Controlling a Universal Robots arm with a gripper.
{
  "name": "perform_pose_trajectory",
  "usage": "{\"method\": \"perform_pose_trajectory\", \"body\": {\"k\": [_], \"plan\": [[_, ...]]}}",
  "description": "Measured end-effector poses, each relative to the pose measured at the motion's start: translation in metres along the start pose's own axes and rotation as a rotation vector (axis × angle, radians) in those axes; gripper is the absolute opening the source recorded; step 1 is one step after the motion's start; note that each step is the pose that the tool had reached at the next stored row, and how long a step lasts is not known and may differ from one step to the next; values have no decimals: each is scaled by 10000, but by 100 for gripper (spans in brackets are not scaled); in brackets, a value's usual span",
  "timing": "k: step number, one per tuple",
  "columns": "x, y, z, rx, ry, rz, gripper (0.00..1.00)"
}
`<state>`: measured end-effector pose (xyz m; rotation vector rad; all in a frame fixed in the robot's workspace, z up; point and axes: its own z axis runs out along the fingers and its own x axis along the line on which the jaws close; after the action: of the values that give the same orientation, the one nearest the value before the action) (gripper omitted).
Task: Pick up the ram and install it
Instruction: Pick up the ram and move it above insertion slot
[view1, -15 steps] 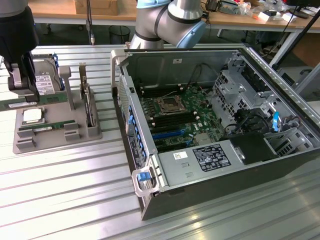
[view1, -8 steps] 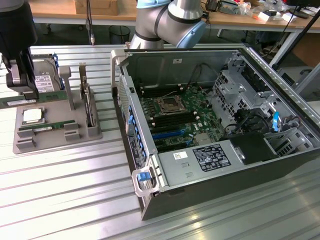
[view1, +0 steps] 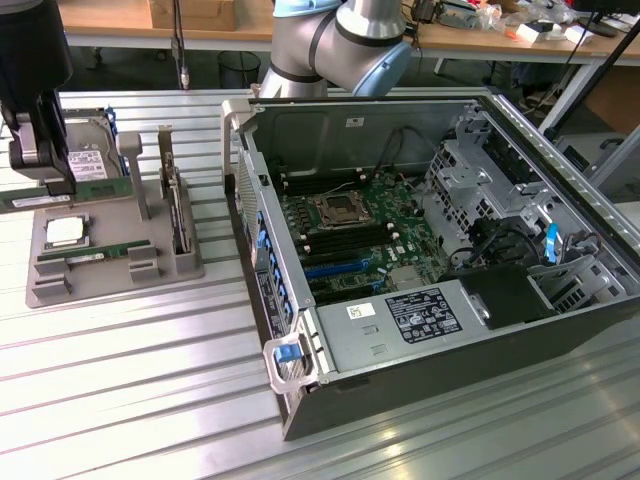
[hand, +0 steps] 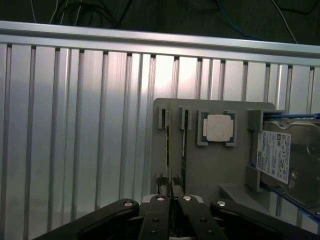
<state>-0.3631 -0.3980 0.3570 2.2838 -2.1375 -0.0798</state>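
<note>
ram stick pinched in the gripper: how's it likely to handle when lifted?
The ram shows edge-on as a thin board, so it is probably stiff and light, but likely to crack if bent sideways. The gripper is shut on it near its middle, so it may balance in the grip.

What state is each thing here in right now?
pincer: closed on a memory stick.
memory stick: held edge-on over the gray tray.
second memory stick: lying in the tray.
processor chip: sitting in its tray pocket.
hard drive: resting on the tray.
computer case: open, side panel off.
</note>
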Motion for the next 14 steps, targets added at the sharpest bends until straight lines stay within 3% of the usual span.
{"method": "perform_pose_trajectory", "body": {"k": [14], "plan": [[-3, 3, -118, 0, -1, 0, 13]]}}
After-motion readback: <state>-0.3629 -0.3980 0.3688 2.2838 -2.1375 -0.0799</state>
